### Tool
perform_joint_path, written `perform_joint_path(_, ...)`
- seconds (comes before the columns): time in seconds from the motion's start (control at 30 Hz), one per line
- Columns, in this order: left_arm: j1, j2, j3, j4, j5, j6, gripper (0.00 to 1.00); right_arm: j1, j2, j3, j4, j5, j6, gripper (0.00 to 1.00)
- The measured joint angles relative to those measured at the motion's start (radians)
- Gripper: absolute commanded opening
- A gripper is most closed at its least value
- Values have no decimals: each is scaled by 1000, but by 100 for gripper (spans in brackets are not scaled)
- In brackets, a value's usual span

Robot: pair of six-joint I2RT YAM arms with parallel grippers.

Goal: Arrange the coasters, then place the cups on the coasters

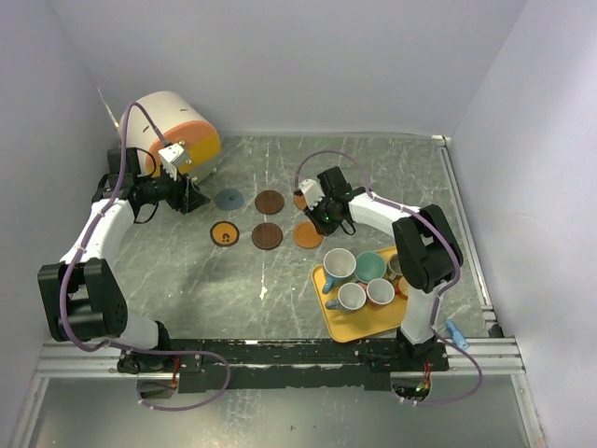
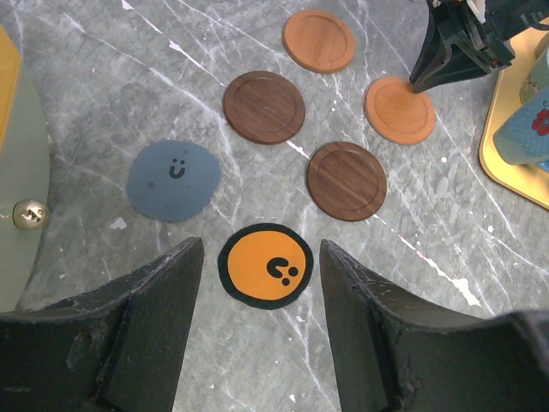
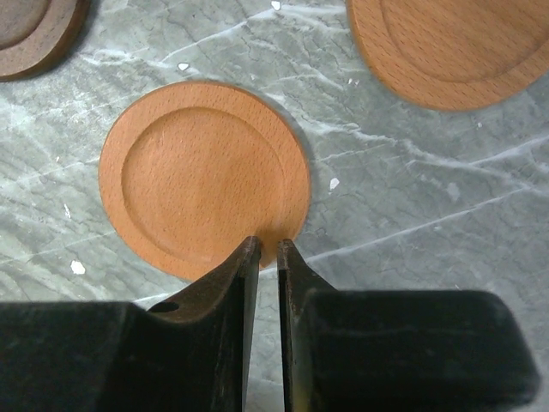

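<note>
Six coasters lie flat in two rows: slate blue, two dark brown, two orange, and yellow-orange with a dark rim. My left gripper hangs open well above the table, pointed toward the yellow-orange coaster, holding nothing. My right gripper is shut, with only a thin slit between the jaws. Its tips rest at the near edge of an orange coaster, which lies flat on the table. Several cups stand on the yellow tray.
A big white-and-orange cylinder lies at the back left, just behind my left arm. The tray of cups sits at the front right, close to the right arm's base. White walls close in the table on three sides.
</note>
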Motion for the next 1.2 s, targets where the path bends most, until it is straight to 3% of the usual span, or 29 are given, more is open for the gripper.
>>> perform_joint_path(0.5,0,0,-9,0,0,0,68,1,-6,24,-90,-4,-5,22)
perform_joint_path(0.73,0,0,-13,0,0,0,68,-46,79,194,-123,-39,38,26)
perform_joint_path(1.2,0,-7,-14,1,0,-1,68,-148,314,452,-47,-56,172,43)
